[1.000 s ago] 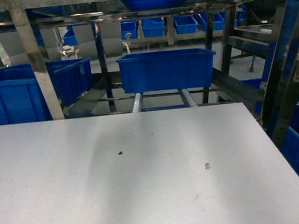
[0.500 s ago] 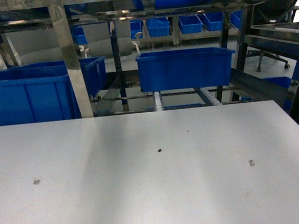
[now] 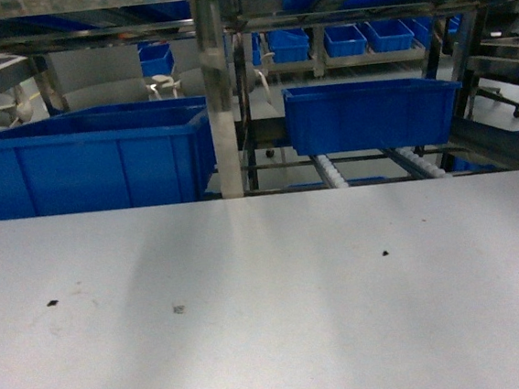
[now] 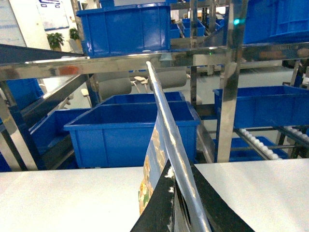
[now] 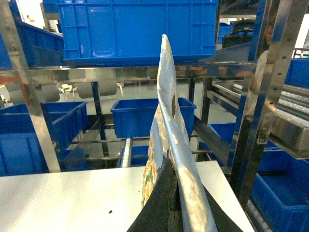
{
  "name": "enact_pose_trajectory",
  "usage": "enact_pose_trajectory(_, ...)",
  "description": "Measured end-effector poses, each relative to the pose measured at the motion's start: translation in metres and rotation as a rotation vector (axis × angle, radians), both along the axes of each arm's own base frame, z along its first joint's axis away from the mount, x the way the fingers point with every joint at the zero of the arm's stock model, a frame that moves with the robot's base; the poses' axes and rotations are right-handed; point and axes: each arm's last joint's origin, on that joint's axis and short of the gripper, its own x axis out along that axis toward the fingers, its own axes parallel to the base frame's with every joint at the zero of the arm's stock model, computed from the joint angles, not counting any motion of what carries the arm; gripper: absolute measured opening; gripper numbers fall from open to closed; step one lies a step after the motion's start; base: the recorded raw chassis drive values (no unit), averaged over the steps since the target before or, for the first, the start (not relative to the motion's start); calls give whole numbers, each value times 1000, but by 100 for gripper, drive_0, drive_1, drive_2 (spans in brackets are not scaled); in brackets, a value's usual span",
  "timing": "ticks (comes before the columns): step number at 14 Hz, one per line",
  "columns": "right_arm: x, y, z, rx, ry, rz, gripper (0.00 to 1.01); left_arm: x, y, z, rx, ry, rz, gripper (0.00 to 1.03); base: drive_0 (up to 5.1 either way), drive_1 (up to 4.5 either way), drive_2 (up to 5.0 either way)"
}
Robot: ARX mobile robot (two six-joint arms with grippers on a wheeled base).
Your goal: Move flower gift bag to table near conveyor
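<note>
While pinched one in each hand, two shiny flower gift bags stand up thin over white counter [image 3: 270, 304]. Left hand [image 4: 174, 212] clamped on one bag's bottom edge; right hand [image 5: 174, 208] clamped on the other's. Seen only in wrist views. Behind counter, steel conveyor [image 3: 331, 171] with white rollers, carrying blue bins [image 3: 367, 115].

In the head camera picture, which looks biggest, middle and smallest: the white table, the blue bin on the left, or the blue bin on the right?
1. White table, biggest.
2. Left blue bin.
3. Right blue bin, smallest, though it sits farther back, so its real size is unsure.
</note>
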Motion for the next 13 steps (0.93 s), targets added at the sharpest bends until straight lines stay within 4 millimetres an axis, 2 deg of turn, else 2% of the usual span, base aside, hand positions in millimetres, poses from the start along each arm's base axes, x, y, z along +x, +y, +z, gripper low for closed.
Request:
enact_pose_trajectory(11, 0, 0, 0, 0, 1, 1, 2, -1, 0, 1, -2, -8, 1, 4, -500, 305, 164)
enact_pose_trajectory(13, 0, 0, 0, 0, -1, 1, 2, 0, 0, 0, -1, -4, 0, 4, -9, 419, -438)
